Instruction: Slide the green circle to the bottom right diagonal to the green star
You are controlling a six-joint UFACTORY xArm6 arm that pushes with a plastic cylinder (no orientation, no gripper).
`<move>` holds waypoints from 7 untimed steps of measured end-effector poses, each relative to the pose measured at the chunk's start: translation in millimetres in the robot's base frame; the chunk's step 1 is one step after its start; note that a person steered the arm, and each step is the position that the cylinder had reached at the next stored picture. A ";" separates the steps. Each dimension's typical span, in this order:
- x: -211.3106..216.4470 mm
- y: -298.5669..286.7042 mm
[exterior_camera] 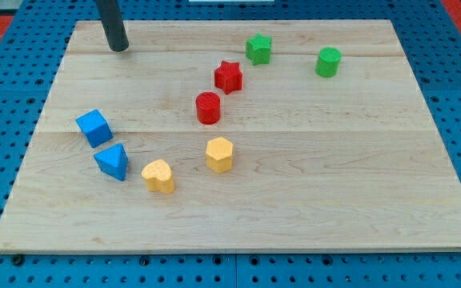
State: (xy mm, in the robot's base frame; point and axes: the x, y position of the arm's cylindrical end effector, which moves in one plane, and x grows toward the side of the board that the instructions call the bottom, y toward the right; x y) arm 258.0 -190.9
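The green circle (328,62) stands near the view's top right of the wooden board (358,176). The green star (258,49) stands to its left, a little nearer the view's top, with a clear gap between them. My tip (118,48) rests on the board near the view's top left, far to the left of both green blocks and touching no block.
A red star (228,77) and a red circle (208,108) lie below and left of the green star. A yellow hexagon (220,154) and a yellow heart (159,176) sit lower. A blue cube (94,128) and a blue triangle (112,162) are at the left.
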 end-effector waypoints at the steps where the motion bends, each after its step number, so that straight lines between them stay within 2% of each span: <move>1: -2.8 0.0; 4: -6.2 -2.1; 5: 4.4 54.6; 7: -38.7 225.5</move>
State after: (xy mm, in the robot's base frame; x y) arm 219.4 34.6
